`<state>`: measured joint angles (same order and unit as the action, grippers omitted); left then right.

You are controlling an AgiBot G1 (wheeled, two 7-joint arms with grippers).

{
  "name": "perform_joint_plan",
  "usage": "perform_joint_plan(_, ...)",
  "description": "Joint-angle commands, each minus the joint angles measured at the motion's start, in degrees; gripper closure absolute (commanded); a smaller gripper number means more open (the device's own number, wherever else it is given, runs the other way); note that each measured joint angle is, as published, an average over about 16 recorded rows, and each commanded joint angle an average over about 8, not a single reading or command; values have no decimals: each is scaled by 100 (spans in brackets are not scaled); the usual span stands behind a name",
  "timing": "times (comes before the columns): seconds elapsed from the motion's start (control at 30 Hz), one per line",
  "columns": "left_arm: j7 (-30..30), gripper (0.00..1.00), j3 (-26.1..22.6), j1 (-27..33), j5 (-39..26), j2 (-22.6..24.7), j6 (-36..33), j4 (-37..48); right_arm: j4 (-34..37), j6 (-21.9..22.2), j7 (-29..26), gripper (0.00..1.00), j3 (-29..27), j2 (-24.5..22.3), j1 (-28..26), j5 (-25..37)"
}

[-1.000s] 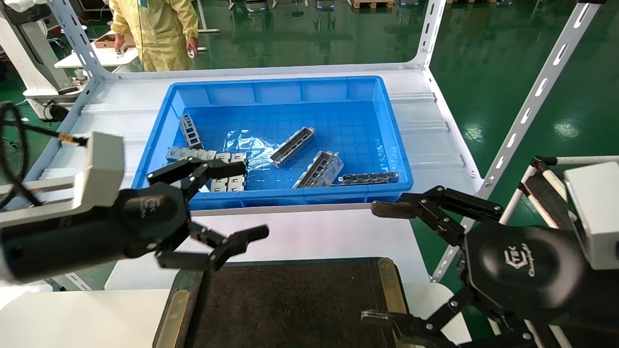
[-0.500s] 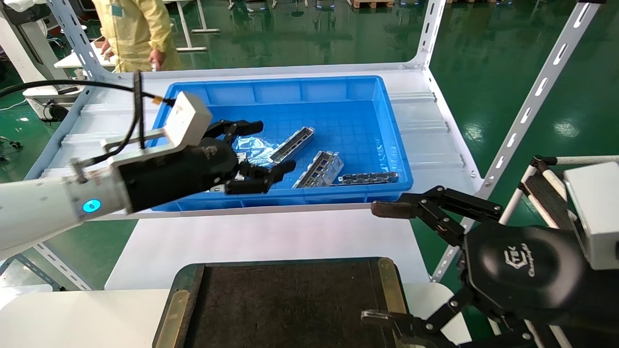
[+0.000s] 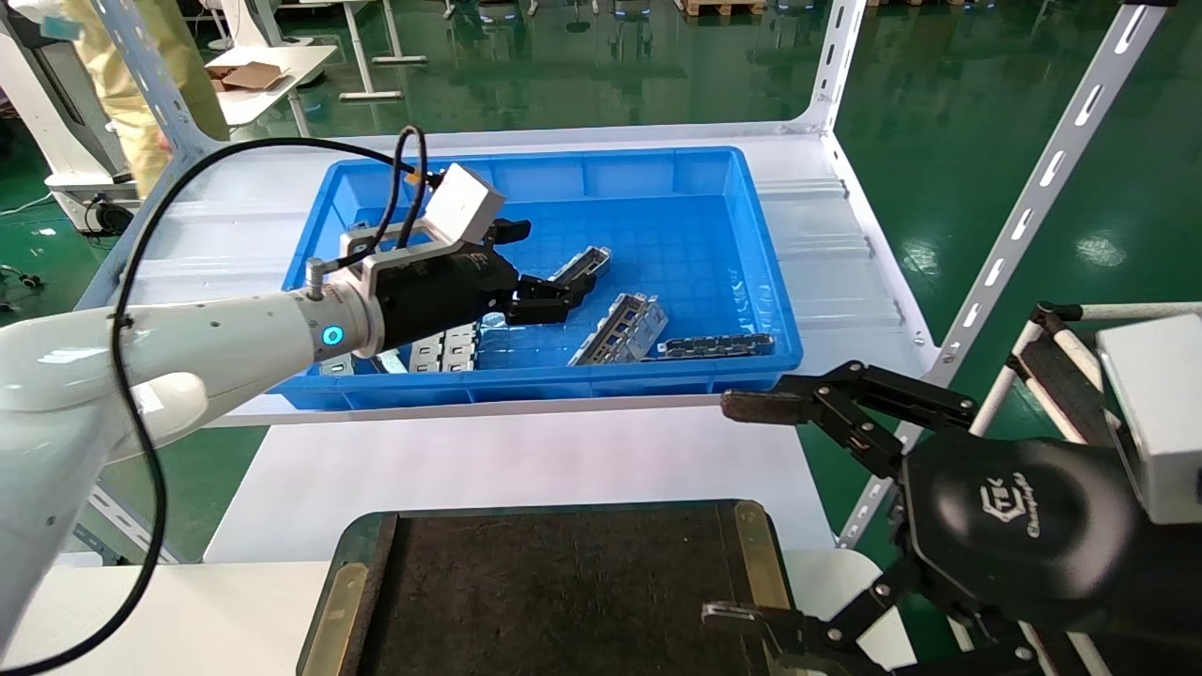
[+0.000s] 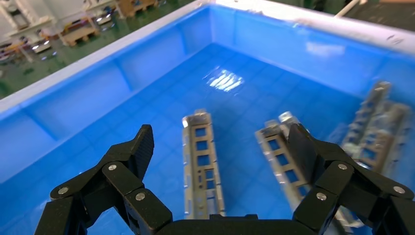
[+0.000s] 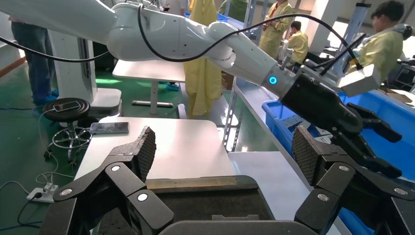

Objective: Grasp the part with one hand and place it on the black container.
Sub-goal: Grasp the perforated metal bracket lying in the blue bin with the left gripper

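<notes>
Left end effector (image 3: 535, 268) is hovering inside the blue bin (image 3: 762, 282), fingers spread wide over the part (image 4: 201, 161), which is lying flat on the bin floor. Right end effector (image 3: 751, 507) is idling wide open at 4 o'clock, beside the black container (image 3: 751, 540) at 6 o'clock on the tabletop (image 3: 526, 460).

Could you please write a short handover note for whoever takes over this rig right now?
Left gripper: open, empty, inside the blue bin, poised over the part, which lies on the bin floor between its fingers.
Right gripper: open, empty, parked beside the black container.
Done: reach into the bin.
Left: close on the part, lift it out, set it on the black container, which holds no part yet.
</notes>
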<state>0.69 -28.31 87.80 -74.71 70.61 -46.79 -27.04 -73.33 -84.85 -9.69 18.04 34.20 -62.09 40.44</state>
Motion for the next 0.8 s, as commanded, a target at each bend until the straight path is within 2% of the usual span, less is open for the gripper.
perform_joint_plan(0.03,-168,0,-22,142,-58,177,103,390,0,0,0,0,0,0,0,0)
perform_joint_plan(0.27,-602,0,37,463,4,578,402,1323,0,1,1,0,2,-1,0,-1)
perform_joint_plan(0.5,-785,0,-5,574,99,715,549,1731,0,1,2,1,3,-1,-1,-2)
perform_joint_plan(0.57,-783,3,-42,575,122,730,582,1771,0,2,2,24,4,-1,-1,-2)
perform_joint_plan(0.6,-776,13,-62,572,132,735,597,1781,0,2,2,36,4,-2,-1,-3)
perform_joint_plan(0.77,-682,75,-191,531,190,752,650,1777,0,2,2,98,5,-2,-1,-3)
perform_joint_plan(0.8,-658,88,-220,518,201,754,659,1768,0,2,3,100,5,-2,-1,-3)
